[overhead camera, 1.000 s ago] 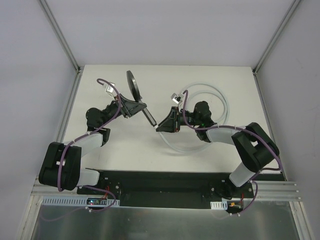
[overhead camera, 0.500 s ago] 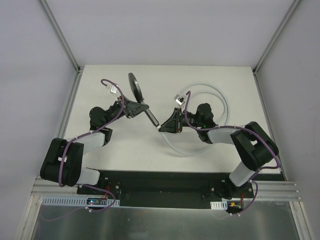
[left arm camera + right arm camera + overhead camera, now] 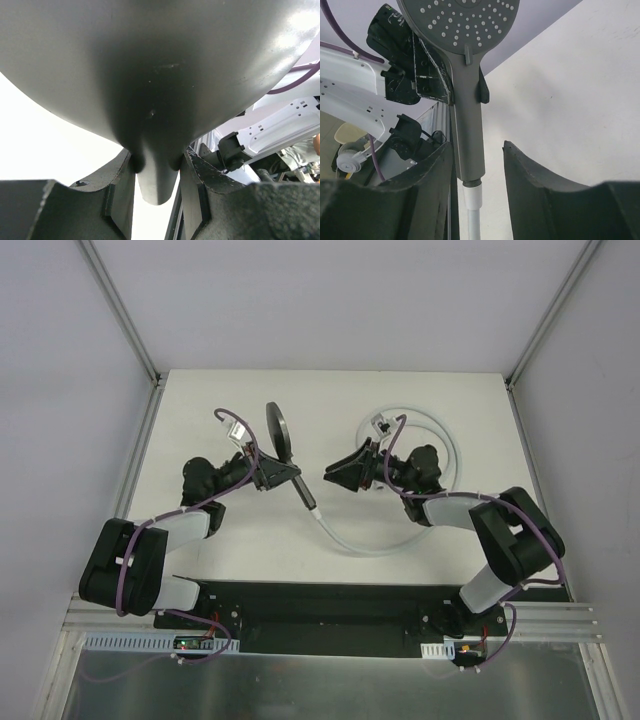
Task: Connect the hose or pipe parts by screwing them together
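My left gripper (image 3: 281, 477) is shut on the neck of the dark grey shower head (image 3: 277, 430), which it holds above the table. In the left wrist view the head's back (image 3: 160, 65) fills the top, and the fingers (image 3: 117, 190) press on the neck from both sides. The pale hose (image 3: 350, 543) meets the handle's lower end; its white fitting (image 3: 474, 197) sits on the threaded tip, where a few threads show. My right gripper (image 3: 336, 471) stands open just right of the handle (image 3: 467, 125), gripping nothing.
The hose loops across the white table (image 3: 240, 540) towards the right and curls back behind the right arm (image 3: 440, 505). Metal frame rails (image 3: 130, 470) border the table. The black base plate (image 3: 320, 605) lies at the near edge.
My right gripper has opened, let go of the hose end and drawn back up and to the right. The left arm has lowered the shower head slightly, the hose now hanging from its handle.
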### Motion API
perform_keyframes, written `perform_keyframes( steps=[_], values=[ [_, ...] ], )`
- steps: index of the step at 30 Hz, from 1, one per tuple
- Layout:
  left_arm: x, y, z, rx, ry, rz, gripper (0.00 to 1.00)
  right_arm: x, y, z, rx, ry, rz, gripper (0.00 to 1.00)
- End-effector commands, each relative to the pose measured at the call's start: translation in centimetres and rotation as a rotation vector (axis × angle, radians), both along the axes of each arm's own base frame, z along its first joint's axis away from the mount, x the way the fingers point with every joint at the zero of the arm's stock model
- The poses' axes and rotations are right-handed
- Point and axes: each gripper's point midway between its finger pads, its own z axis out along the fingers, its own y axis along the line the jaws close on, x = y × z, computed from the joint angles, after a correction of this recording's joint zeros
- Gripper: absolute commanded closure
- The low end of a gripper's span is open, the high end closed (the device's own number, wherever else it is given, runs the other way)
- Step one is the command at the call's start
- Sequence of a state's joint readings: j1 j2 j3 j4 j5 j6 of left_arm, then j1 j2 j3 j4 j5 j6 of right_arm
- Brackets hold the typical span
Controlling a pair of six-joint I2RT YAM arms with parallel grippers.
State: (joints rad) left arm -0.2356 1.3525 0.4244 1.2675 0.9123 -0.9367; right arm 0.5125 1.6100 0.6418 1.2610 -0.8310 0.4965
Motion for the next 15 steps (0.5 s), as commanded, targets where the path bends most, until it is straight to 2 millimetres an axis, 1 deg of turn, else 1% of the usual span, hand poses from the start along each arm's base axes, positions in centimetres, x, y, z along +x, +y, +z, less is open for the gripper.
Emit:
perform_keyframes(
  steps=[1, 2, 3, 4, 5, 6, 7, 8, 9, 10, 11, 12, 13, 14, 15],
  values=[
    [-0.1, 0.3, 2.6, 0.0, -0.203, 0.013, 1.0, -0.4, -1.1, 5.5, 0.148, -0.244, -0.049, 0.48],
    [0.2, 0.3, 2.5, 0.005, -0.191, 0.03, 1.0, -0.4, -1.5, 5.4, 0.144, -0.25, -0.077, 0.45],
    [0.4, 0.4, 2.3, 0.013, -0.177, 0.043, 1.0, -0.2, -1.6, 4.8, 0.119, -0.235, -0.097, 0.39],
    [0.6, 0.6, 1.9, 0.035, -0.154, 0.059, 1.0, 0.2, -2.2, 5.6, 0.109, -0.298, -0.158, 0.37],
    [0.9, 0.7, 1.7, 0.042, -0.141, 0.084, 1.0, 0.1, -2.4, 5.0, 0.082, -0.306, -0.189, 0.35],
    [1.2, 0.8, 1.7, 0.05, -0.131, 0.102, 1.0, 0.5, -2.6, 3.5, 0.014, -0.267, -0.227, 0.32],
    [1.3, 1.1, 1.9, 0.06, -0.139, 0.12, 1.0, 1.4, -3.7, 4.6, -0.032, -0.391, -0.343, 0.32],
    [1.4, 1.1, 1.4, 0.072, -0.104, 0.13, 1.0, 0.7, -3.2, 4.3, -0.081, -0.429, -0.365, 0.3],
    [1.6, 1.3, 1.4, 0.075, -0.095, 0.151, 1.0, 0.8, -3.3, 2.0, -0.21, -0.433, -0.394, 0.26],
    [1.4, 1.3, 1.7, 0.074, -0.1, 0.151, 1.0, 0.7, -3.3, 1.9, -0.269, -0.491, -0.431, 0.23],
    [1.6, 1.4, 1.8, 0.072, -0.094, 0.165, 1.0, 0.2, -3.2, 2.4, -0.341, -0.62, -0.484, 0.21],
    [1.7, 1.6, 1.7, 0.075, -0.078, 0.176, 1.0, -0.2, -3.1, 1.9, -0.385, -0.647, -0.488, 0.13],
    [1.7, 1.6, 1.7, 0.074, -0.071, 0.182, 1.0, 0.1, -3.5, 2.2, -0.413, -0.671, -0.549, 0.09],
    [1.7, 1.6, 1.5, 0.077, -0.061, 0.187, 1.0, -0.8, -2.8, 2.1, -0.45, -0.74, -0.543, 0.06],
    [1.8, 1.7, 1.5, 0.078, -0.052, 0.197, 1.0, -1.2, -2.6, 1.8, -0.478, -0.764, -0.548, 0.04]
  ],
)
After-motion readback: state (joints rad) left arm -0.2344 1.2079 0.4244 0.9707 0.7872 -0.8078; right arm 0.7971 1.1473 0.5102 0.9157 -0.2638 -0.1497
